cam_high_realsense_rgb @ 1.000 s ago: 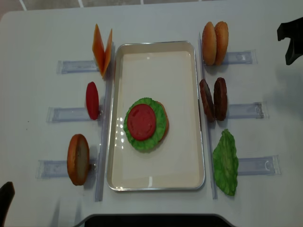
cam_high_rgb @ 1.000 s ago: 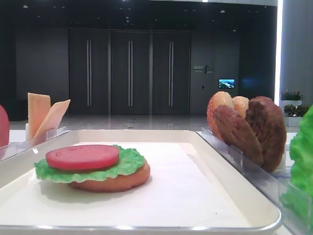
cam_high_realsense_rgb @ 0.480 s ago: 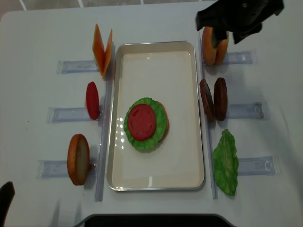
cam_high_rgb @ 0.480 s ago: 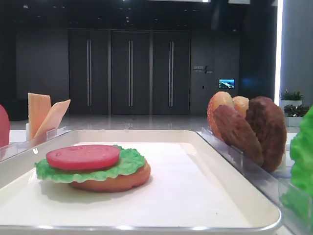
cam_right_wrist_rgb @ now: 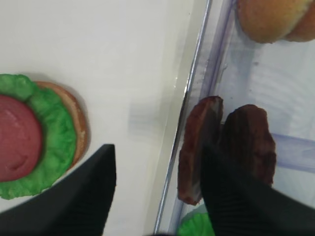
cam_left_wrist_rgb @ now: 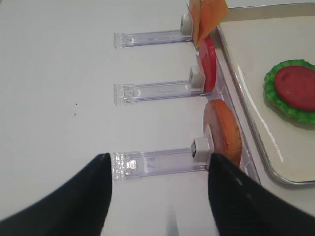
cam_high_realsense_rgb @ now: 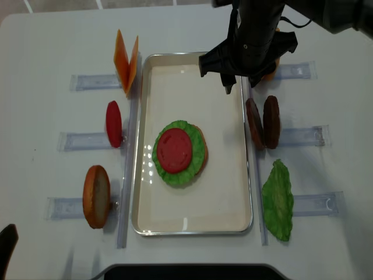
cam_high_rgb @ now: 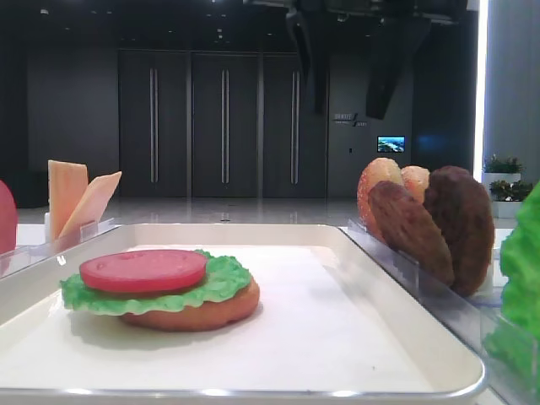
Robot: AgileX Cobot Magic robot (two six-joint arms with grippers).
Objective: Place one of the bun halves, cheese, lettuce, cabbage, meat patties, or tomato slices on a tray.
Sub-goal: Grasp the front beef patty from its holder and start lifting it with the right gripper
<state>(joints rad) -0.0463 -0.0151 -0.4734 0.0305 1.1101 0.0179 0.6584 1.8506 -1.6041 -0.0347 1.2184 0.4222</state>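
On the white tray (cam_high_realsense_rgb: 192, 54) lies a stack of bun half, lettuce (cam_high_realsense_rgb: 198, 146) and tomato slice (cam_high_realsense_rgb: 175, 150). Two meat patties (cam_high_realsense_rgb: 262, 122) stand on edge in a clear rack just right of the tray. My right gripper (cam_high_realsense_rgb: 242, 84) hangs open above the tray's far right rim. In the right wrist view its fingers (cam_right_wrist_rgb: 83, 196) straddle the nearer patty (cam_right_wrist_rgb: 194, 147) without touching it, and the gripper (cam_right_wrist_rgb: 160, 196) holds nothing. My left gripper (cam_left_wrist_rgb: 157, 196) is open over bare table beside a standing bun half (cam_left_wrist_rgb: 224, 132).
Cheese slices (cam_high_realsense_rgb: 125, 61), a tomato slice (cam_high_realsense_rgb: 113, 123) and a bun half (cam_high_realsense_rgb: 97, 196) stand in racks left of the tray. A lettuce leaf (cam_high_realsense_rgb: 278, 201) lies right of it. The right arm partly covers two more buns (cam_right_wrist_rgb: 273, 17).
My right arm has swung in from the far right edge to above the tray's far right rim, near the patties. Its jaws stayed open. Nothing on the table moved.
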